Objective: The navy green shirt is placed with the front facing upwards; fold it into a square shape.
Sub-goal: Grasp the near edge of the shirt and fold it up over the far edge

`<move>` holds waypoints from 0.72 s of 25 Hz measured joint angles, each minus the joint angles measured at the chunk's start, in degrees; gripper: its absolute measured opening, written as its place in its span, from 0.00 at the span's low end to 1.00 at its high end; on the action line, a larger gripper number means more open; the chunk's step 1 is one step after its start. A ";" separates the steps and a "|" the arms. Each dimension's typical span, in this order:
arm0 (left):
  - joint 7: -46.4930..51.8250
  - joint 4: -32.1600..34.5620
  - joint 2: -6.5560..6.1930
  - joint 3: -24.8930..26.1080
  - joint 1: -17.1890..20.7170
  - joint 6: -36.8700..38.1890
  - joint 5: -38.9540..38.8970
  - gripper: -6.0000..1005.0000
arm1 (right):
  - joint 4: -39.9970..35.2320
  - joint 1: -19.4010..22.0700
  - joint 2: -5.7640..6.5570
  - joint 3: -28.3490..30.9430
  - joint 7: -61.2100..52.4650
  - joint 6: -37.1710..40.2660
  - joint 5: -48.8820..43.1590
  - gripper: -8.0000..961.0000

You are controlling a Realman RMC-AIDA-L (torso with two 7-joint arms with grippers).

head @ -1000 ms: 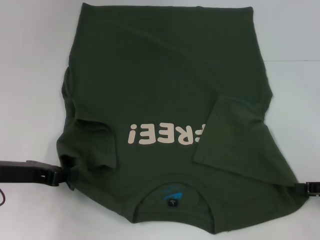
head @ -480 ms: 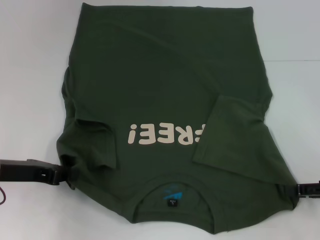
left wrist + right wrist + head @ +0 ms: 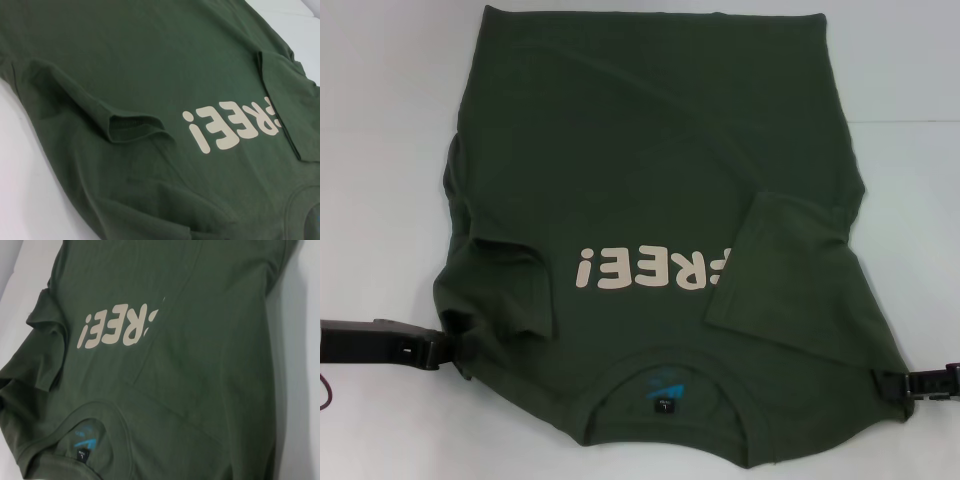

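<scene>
i've got the navy green shirt [image 3: 650,220] lying front up on the white table [image 3: 380,150], collar end nearest the robot, both sleeves already turned in over the body so the cream lettering [image 3: 650,270] is partly covered on the right-hand side. my left gripper [image 3: 445,350] sits low at the shoulder edge on its own side, touching the cloth; i can't tell from here whether its fingers have closed on it. my right gripper [image 3: 886,383] is at the opposite shoulder edge, just at the fabric, and again i can't tell if it is pinched or open. neither wrist camera shows its own fingers, only cloth spreading away from each hand toward the lettering and the blue neck label [image 3: 82,442]. i judge this to be soft, light cotton that will sag and drag between the two hands, so i'd want hold of both layers right at each shoulder corner beside each hand, lift evenly, and carry the collar end away from me toward the hem; an uneven lift would skew the square
</scene>
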State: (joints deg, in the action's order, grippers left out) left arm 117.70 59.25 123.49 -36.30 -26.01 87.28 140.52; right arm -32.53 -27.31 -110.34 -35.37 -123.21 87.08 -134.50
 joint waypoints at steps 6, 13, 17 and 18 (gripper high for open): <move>-0.02 -0.02 -0.01 0.00 0.00 -0.01 0.00 0.05 | 0.00 0.26 0.32 0.01 -0.04 0.00 -0.10 0.54; -0.03 -0.02 -0.01 0.00 0.00 -0.01 0.00 0.05 | 0.01 0.75 0.58 0.09 -0.16 -0.14 -0.14 0.53; -0.03 -0.02 0.00 0.00 0.00 -0.01 0.00 0.05 | 0.01 0.69 0.59 -0.15 -0.18 -0.11 -0.14 0.53; -0.03 -0.02 0.00 0.00 0.00 -0.01 0.00 0.05 | 0.01 0.65 0.58 -0.19 -0.18 -0.10 -0.14 0.53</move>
State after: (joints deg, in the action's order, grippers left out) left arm 117.67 59.23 123.49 -36.30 -26.01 87.27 140.53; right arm -32.52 -26.67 -109.76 -35.56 -123.39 86.98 -134.64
